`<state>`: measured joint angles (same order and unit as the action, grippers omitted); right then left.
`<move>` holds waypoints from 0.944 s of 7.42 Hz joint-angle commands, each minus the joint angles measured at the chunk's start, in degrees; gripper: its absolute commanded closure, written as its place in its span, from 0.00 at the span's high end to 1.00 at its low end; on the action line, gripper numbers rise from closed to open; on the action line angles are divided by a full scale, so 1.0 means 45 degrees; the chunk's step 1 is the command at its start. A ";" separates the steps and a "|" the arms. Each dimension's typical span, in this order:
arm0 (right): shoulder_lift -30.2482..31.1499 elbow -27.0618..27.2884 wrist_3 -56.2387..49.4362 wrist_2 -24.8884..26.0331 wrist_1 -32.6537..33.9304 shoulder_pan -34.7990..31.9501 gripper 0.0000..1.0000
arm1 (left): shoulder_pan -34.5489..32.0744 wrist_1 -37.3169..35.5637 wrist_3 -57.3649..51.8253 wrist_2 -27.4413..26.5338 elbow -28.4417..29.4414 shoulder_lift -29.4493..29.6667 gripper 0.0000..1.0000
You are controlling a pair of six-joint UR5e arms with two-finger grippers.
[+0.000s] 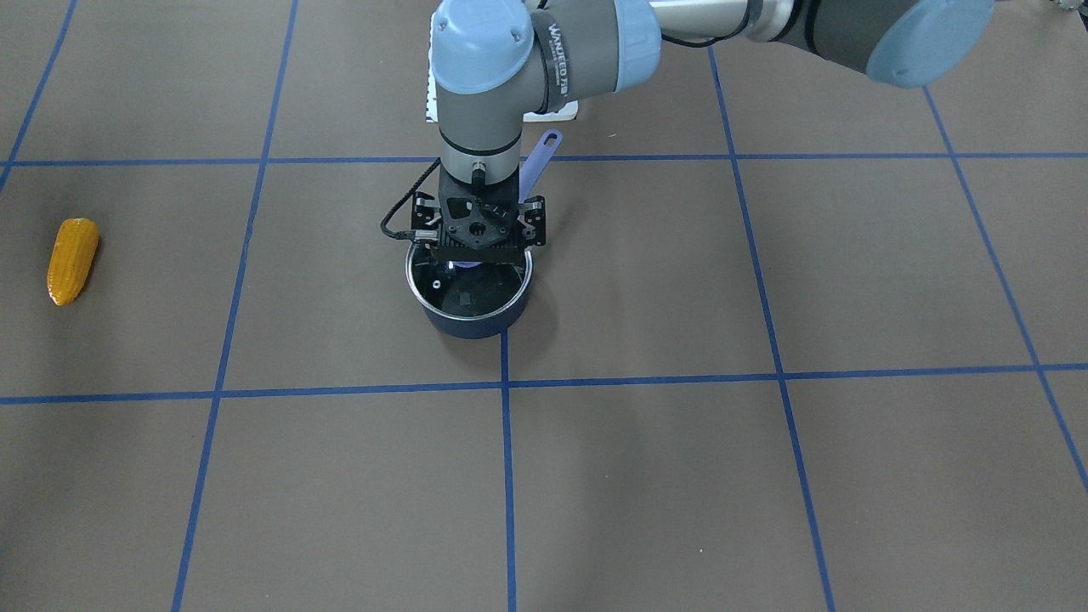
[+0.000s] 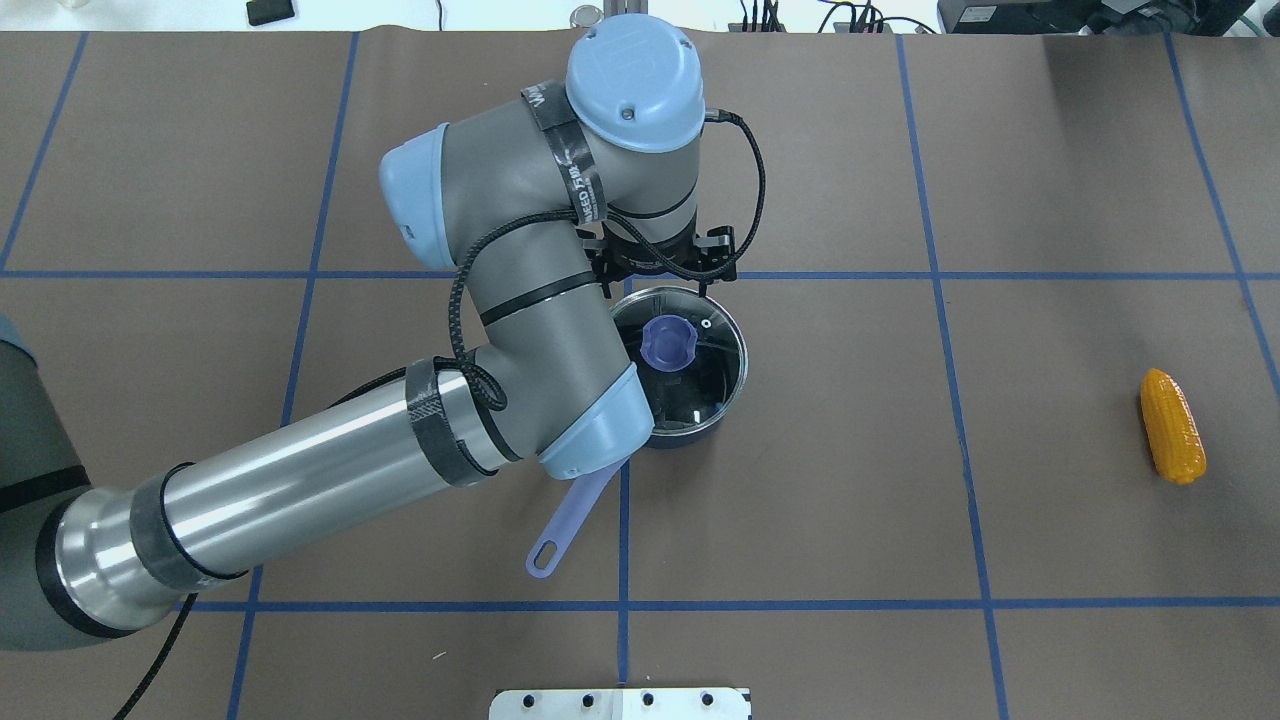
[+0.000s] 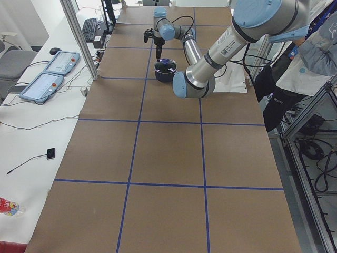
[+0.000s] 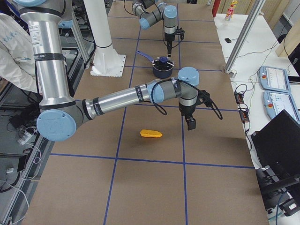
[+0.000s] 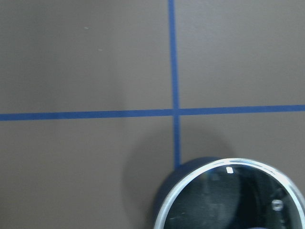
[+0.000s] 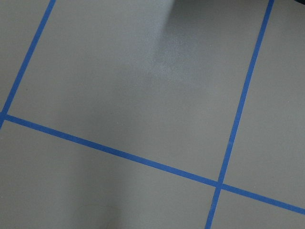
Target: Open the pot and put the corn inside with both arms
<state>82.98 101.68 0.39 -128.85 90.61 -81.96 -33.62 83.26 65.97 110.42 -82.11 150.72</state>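
The big wrist of the left arm (image 2: 520, 330) sits right over the left gripper (image 1: 478, 240). From the front, its own black body hides the tips. But its jaws are open. Its wrist camera shows no fingers at all, only part of the glass lid (image 5: 228, 200), cut off at the bottom of the picture.

We see the right gripper (image 4: 191, 124) only from the side camera. It looks small there, and its jaws stand open. Its wrist camera shows just the brown desk (image 1: 680, 467) and blue lines (image 6: 119, 153).

The left arm comes in from the robot's left and bends twice. Its gripper points straight down and hangs above the pot (image 1: 476, 325), apart from the lid.

The pot stands near the middle of the desk with the lid on and a purple knob (image 2: 668, 342) on top. Its purple handle (image 2: 565, 520) points toward the robot's edge of the desk, and the arm hides part of it.

The right arm (image 4: 122, 96) stretches out long over the desk. Its gripper points down and hangs near the corn (image 1: 72, 260), not touching it.

The corn lies flat toward the right end of the desk, well apart from the pot.
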 commanded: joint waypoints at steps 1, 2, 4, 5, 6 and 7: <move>0.0037 0.0003 -0.0008 0.0000 0.0000 0.0010 1.00 | 0.0262 0.0013 -0.0070 -0.0026 0.0220 0.0042 0.98; 0.0037 0.0003 -0.0008 0.0000 0.0000 0.0010 1.00 | 0.0457 0.0013 -0.0051 -0.0026 0.0239 0.0022 0.98; 0.0037 -0.0036 -0.0008 0.0000 0.0000 -0.0009 1.00 | 0.0789 0.0109 0.0027 -0.0026 0.0239 -0.0133 0.98; 0.0037 -0.0036 -0.0008 0.0000 0.0000 0.0010 1.00 | 0.0829 0.0110 0.0028 -0.0007 0.0278 -0.0154 0.98; 0.0037 -0.0055 -0.0008 0.0000 0.0000 0.0010 1.00 | 0.0849 0.0130 0.0047 -0.0007 0.0278 -0.0173 0.97; 0.0037 -0.0055 -0.0008 0.0000 0.0000 -0.0009 1.00 | 0.0849 0.0169 0.0086 -0.0007 0.0278 -0.0174 0.97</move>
<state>83.15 101.47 0.35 -128.85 90.62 -81.94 -29.90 83.83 66.17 110.38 -80.89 150.01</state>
